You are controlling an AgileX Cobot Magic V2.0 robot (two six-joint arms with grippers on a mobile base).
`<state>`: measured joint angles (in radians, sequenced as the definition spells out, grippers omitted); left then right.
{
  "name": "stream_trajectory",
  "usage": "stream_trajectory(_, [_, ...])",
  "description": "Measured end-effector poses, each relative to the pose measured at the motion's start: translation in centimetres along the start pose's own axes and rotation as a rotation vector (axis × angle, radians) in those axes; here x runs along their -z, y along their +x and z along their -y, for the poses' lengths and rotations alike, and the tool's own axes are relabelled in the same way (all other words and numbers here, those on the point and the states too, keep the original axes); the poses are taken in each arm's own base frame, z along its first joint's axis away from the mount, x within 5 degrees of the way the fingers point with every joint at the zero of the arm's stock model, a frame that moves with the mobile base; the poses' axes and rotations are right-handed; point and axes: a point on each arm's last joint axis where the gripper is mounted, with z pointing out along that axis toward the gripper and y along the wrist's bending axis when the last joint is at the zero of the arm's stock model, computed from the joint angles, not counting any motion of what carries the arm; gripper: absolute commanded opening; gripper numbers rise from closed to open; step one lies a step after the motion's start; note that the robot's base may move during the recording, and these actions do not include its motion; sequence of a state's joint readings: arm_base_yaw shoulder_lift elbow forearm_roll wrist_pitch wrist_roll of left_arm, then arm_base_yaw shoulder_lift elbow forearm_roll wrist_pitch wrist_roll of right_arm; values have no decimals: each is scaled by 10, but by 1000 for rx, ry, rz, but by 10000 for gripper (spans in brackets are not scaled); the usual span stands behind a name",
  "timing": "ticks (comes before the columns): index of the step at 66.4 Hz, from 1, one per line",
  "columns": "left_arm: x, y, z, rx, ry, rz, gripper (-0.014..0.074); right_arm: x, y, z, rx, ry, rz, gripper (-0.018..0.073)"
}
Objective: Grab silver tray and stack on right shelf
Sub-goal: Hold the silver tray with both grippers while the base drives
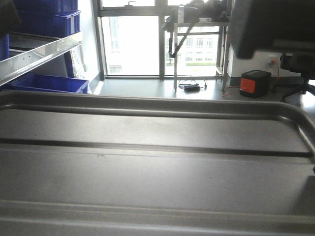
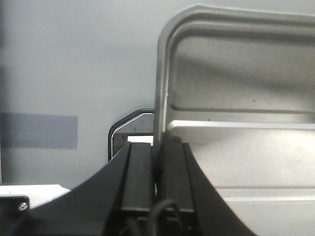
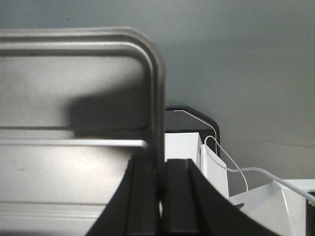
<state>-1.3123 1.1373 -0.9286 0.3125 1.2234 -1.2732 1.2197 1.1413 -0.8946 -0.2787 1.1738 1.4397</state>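
Observation:
The silver tray [image 1: 157,167] fills the lower half of the front view, held level in the air, its two long ridges running across. My left gripper [image 2: 158,147] is shut on the tray's left rim [image 2: 160,88], one finger inside and one outside. My right gripper [image 3: 160,164] is shut on the tray's right rim [image 3: 158,98] in the same way. The floor shows below the tray in both wrist views. The right shelf with white rollers is out of view.
A steel-framed shelf [image 1: 39,51] with blue bins [image 1: 47,83] stands at the left. Ahead are windows, a metal table [image 1: 197,29], a black and orange box [image 1: 255,82] on the floor and a dark chair [image 1: 295,64] at the right.

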Motion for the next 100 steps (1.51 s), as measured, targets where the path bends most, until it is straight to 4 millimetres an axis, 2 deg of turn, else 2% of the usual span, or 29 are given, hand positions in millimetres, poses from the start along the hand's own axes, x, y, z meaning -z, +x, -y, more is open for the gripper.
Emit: stream_trajectory(100, [0,0,1,-1,6,5,-85,0,0,1,0,16,-2,59])
